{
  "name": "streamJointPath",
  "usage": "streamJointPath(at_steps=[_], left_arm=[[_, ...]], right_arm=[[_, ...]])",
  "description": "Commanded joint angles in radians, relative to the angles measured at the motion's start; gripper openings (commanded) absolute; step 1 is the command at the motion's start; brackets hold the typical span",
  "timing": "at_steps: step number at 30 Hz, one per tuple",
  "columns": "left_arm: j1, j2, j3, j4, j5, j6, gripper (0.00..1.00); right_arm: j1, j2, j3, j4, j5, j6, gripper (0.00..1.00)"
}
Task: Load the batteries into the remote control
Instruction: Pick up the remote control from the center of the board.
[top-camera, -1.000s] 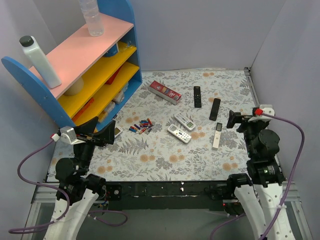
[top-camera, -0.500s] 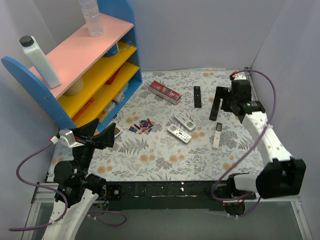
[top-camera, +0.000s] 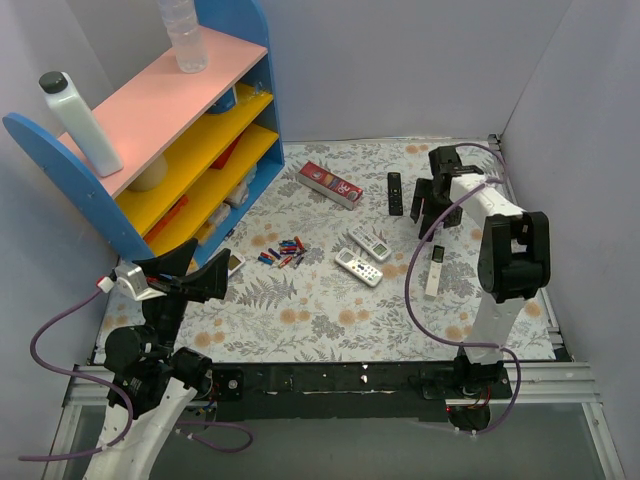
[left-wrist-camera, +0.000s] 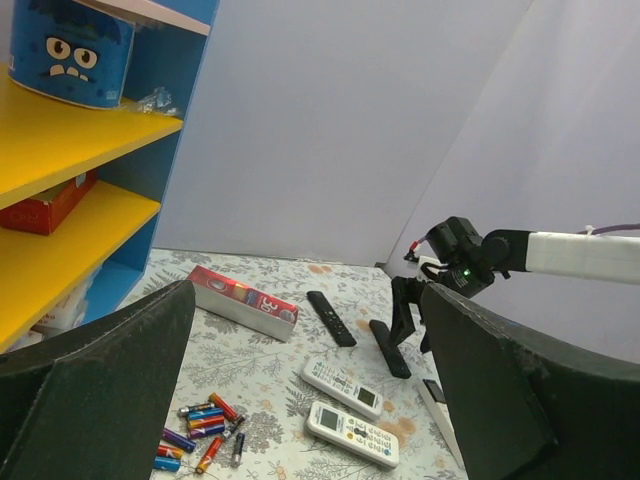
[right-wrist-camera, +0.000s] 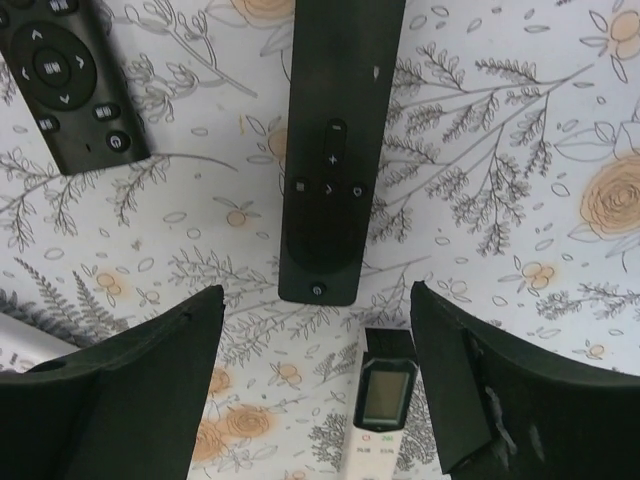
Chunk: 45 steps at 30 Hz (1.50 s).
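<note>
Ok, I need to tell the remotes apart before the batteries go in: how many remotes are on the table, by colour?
black remotes: 2
white remotes: 3
silver remote: 1
Total: 6

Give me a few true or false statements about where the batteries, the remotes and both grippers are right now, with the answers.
1. The batteries lie loose on the table. True.
2. The right gripper is shut on the slim silver remote. False: it is open over a black remote, and the slim silver remote lies apart from it.
3. The left gripper is open and empty. True.
4. The red box sits on a shelf. False: it lies on the table.
</note>
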<state>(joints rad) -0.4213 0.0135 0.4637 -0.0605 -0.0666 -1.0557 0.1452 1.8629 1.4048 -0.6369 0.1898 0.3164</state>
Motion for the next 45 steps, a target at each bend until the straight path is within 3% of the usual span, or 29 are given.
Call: streamJointPath(at_steps=[1, 16, 22, 24, 30, 40, 45], left_arm=[[-0.004, -0.004, 0.009, -0.013, -0.010, 0.002, 0.98], [-0.004, 0.017, 0.006, -0.012, -0.001, -0.003, 0.98], [-0.005, 0.089, 0.018, -0.001, 0.043, -0.029, 0.98], [-0.004, 0.121, 0.023, 0.002, 0.066, -0.039, 0.98], [-0.004, 0.318, 0.033, 0.056, 0.232, -0.110, 0.98], [-0.004, 0.675, 0.056, 0.309, 0.487, -0.285, 0.98], [-0.010, 0.821, 0.047, 0.477, 0.599, -0.378, 0.98]], right_arm=[[-0.002, 0.071, 0.100, -0.020, 0.030, 0.050, 0.81], [-0.003, 0.186, 0.106, 0.002, 0.077, 0.076, 0.71], [-0.007, 0.190, 0.074, 0.026, 0.068, 0.072, 0.61], [-0.007, 0.183, 0.059, 0.031, 0.059, 0.069, 0.53], [-0.006, 0.036, -0.056, 0.120, 0.022, 0.070, 0.35], [0.048, -0.336, -0.341, 0.302, -0.150, 0.024, 0.33], [0.117, -0.556, -0.541, 0.489, -0.295, 0.033, 0.33]])
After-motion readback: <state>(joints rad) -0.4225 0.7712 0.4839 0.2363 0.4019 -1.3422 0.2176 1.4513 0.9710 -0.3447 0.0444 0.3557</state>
